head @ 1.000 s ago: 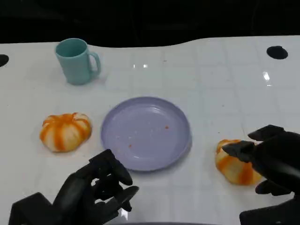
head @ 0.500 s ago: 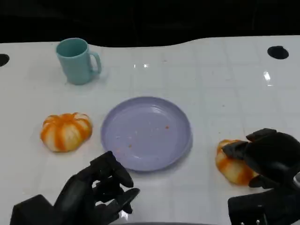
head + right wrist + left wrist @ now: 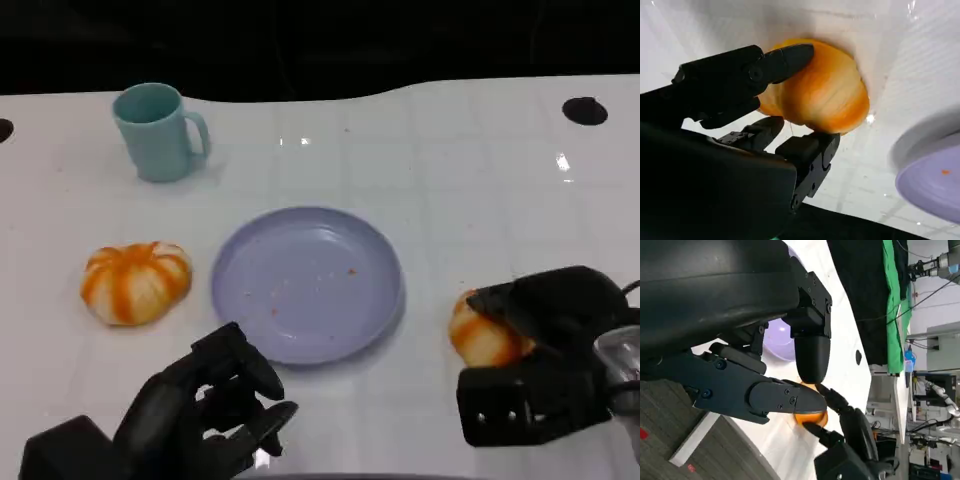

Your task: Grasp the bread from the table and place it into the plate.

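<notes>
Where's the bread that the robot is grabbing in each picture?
Head view: bread at lower right, under the right hand.
Left wrist view: bread low in the middle, behind the left hand's fingers.
Right wrist view: bread near the top, between fingers.
Shared landmark: the plate.

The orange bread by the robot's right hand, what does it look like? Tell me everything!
The bread is a round, puffy bun, orange with paler stripes, looking soft and glossy. It sits on the white table, to the right of the purple plate. The right robot hand wraps its black fingers around it, touching it above and below.
</notes>
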You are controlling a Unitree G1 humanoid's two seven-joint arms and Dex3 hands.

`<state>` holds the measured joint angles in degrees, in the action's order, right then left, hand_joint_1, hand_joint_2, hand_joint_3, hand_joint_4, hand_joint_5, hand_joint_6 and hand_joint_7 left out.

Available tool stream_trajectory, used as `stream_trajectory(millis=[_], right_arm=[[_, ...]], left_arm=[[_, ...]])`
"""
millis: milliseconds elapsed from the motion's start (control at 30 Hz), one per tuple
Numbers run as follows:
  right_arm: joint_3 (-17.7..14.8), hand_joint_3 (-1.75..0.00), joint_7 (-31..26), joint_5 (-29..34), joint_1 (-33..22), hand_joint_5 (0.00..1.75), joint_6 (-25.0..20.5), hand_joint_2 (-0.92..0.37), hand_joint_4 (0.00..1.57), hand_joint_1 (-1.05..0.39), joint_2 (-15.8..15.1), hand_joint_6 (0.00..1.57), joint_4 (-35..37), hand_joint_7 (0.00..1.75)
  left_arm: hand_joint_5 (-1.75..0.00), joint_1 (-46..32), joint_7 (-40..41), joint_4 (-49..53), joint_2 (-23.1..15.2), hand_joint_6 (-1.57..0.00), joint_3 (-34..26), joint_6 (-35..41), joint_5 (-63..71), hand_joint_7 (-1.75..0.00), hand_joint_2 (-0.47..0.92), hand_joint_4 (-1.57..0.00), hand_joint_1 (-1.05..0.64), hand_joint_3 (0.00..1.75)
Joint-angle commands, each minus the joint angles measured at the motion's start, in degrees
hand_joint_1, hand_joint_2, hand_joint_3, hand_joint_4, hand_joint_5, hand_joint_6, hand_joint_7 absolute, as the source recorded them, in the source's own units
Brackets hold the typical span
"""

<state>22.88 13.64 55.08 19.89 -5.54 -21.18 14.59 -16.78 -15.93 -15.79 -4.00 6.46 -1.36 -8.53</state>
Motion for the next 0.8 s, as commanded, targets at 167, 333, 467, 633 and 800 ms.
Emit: stream_trajectory(millis=[167,333,467,633,800], right_arm=[[-0.36,0.0,-10.67,-5.08,4.31,1.01,2.1,-0.9,0.9,-0.23,2.21,1.16,11.56,0.15],[0.76,-0.23,-18.3,-6.06,6.82,1.69,5.78,-0.92,0.78,-0.23,2.35,0.92,18.67,0.91],[0.86,-0.25,-25.03,-7.07,7.89,1.74,9.2,-0.91,0.82,-0.21,2.65,0.74,22.67,1.47],[0.86,-0.33,-31.81,-8.44,8.61,1.75,13.16,-0.83,0.9,-0.19,2.88,0.68,25.93,1.74],[0.09,-0.86,-35.9,-10.04,8.47,1.75,14.71,-0.55,0.89,-0.16,3.29,0.67,26.7,1.75]], left_arm=[[-1.75,-0.51,0.26,-1.07,-0.62,-0.45,-0.38,-0.22,0.07,-1.71,0.92,-0.65,-0.56,0.24],[-1.75,-0.4,0.29,-1.04,-0.63,-0.45,-0.44,-0.04,0.07,-1.7,0.92,-0.64,-0.57,0.24],[-1.75,-0.4,0.35,-1.02,-0.63,-0.45,-0.45,-0.09,0.17,-1.69,0.92,-0.64,-0.57,0.24],[-1.75,-0.42,0.44,-1.02,-0.66,-0.46,-0.45,0.01,0.31,-1.68,0.92,-0.64,-0.55,0.24],[-1.75,-0.52,0.21,-1.03,-0.74,-0.46,-0.51,0.1,0.04,-1.67,0.92,-0.64,-0.55,0.24]])
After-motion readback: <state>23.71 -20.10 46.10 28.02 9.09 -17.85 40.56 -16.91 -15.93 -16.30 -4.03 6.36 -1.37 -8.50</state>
